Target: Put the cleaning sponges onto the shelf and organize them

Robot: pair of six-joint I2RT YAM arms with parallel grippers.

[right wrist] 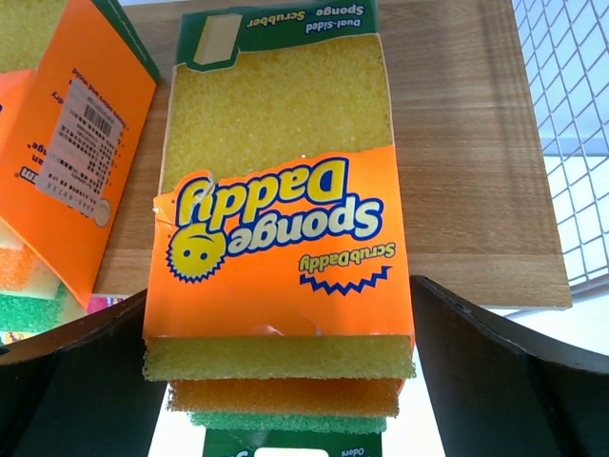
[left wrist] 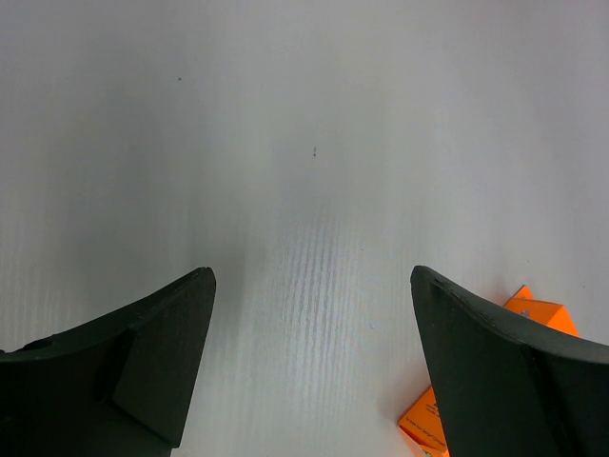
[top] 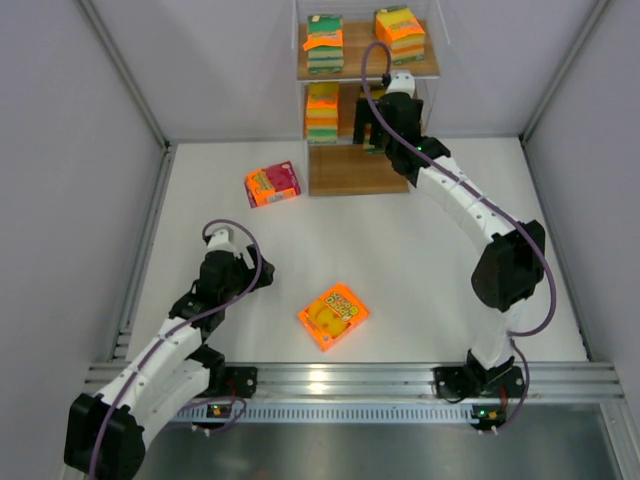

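Right gripper [right wrist: 279,290] jaws spread wide, not clamping, either side of the orange-and-yellow plastic-wrapped sponge pack [right wrist: 276,190] lying on the brown wooden three-tier shelf [right wrist: 457,143]. I see left gripper [left wrist: 309,271] wide too, empty, above the white table [left wrist: 314,114].

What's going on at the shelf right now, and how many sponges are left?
The right pincer stands open around a sponge pack lying on the middle board of the shelf, beside a second pack. Two more packs sit on the top tier. Two wait on the table: a pink-red pack and an orange pack near the open left pincer.
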